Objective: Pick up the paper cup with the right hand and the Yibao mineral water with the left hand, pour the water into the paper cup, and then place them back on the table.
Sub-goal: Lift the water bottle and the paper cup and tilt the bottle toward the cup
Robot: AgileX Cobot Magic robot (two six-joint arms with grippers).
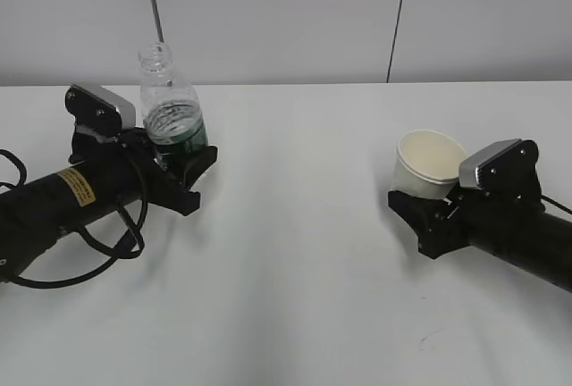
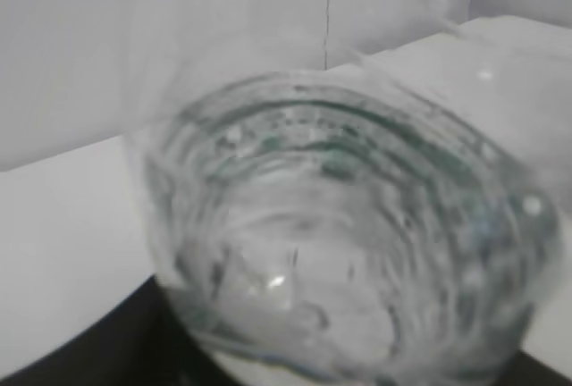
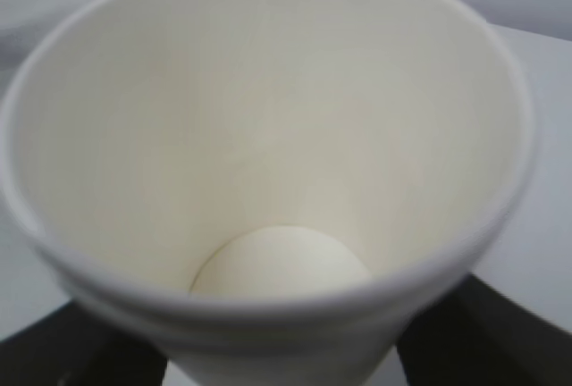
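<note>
Left tool (image 1: 183,167) is clamping the bottle (image 1: 170,109), right tool (image 1: 429,212) is gripping the cup (image 1: 427,164), both held up off the bench (image 1: 295,252).

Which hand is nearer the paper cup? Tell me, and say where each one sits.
Right. The right hand is at the paper cup, its fingers on either side of the base. The left hand is far across the table, around the Yibao mineral water.

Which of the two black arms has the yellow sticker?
The left arm, the one whose tool is at the bottle. The right arm, at the cup, has no sticker.
</note>
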